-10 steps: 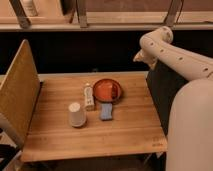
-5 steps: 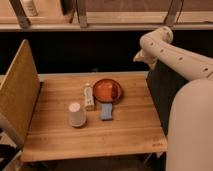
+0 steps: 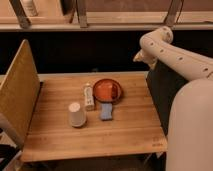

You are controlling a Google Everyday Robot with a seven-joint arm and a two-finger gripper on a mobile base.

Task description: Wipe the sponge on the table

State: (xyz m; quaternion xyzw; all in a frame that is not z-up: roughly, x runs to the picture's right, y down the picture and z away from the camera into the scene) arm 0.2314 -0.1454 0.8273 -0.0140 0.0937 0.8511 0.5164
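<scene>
A wooden table (image 3: 125,131) seen from above and in front. The blue-grey sponge (image 3: 106,111) lies flat near the middle, just on the near side of a red bowl (image 3: 107,90). To its left stand a white bottle (image 3: 89,97) and then a white cup (image 3: 76,114). The sponge's long axis runs near to far, with one short end pointing at the bowl.

The robot's white arm is folded up at the far right. Its gripper (image 3: 141,56) is held high, off the table's far right corner and well apart from the sponge, jaws open and empty.

This would fit a sponge waiting to be picked up, or one set down after wiping. Any reach for it would have to come down past the bowl and close across the short width.
</scene>
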